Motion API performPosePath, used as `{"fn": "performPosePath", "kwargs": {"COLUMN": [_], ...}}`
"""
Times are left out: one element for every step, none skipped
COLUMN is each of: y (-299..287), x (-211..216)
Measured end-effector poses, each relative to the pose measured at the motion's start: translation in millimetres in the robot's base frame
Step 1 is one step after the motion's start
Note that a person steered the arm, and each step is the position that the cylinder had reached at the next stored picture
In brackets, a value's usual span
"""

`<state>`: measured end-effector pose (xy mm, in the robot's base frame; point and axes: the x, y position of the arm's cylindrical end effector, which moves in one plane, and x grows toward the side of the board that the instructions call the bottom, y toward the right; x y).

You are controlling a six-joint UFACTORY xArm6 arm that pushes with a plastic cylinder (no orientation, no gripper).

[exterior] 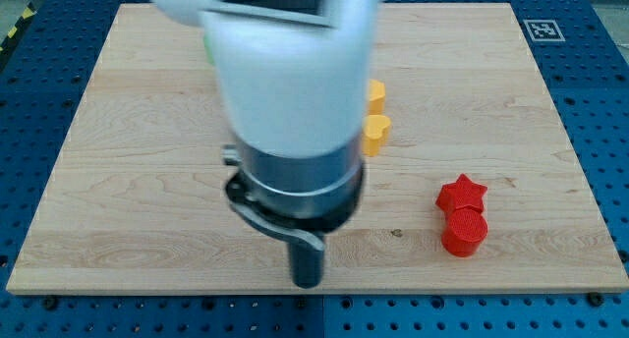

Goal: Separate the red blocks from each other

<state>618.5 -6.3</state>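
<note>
Red star block [462,193] touches red round block [464,231]; tool tip [308,282] well left.

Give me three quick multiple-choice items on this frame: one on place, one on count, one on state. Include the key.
1. Where are the red blocks on the board?
A. the view's top left
B. the view's lower right
C. dead centre

2. How many yellow blocks show beside the arm?
A. none
B. two
C. five

3. How do the two red blocks stand?
A. touching
B. far apart
C. stacked on the yellow ones

Key:
1 B: the red star block and the red round block sit low at the view's right, on the board.
2 B: an upper yellow block and a yellow heart block peek out from behind the arm.
3 A: no gap shows between them; my tip is well to their left.
</note>
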Motion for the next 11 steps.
{"fn": "performPosePath", "kwargs": {"y": [48,138,182,176,171,180,199,195,177,161,142], "x": [0,0,0,-1,-2,-9,-22,-25,-25,-27,-31]}}
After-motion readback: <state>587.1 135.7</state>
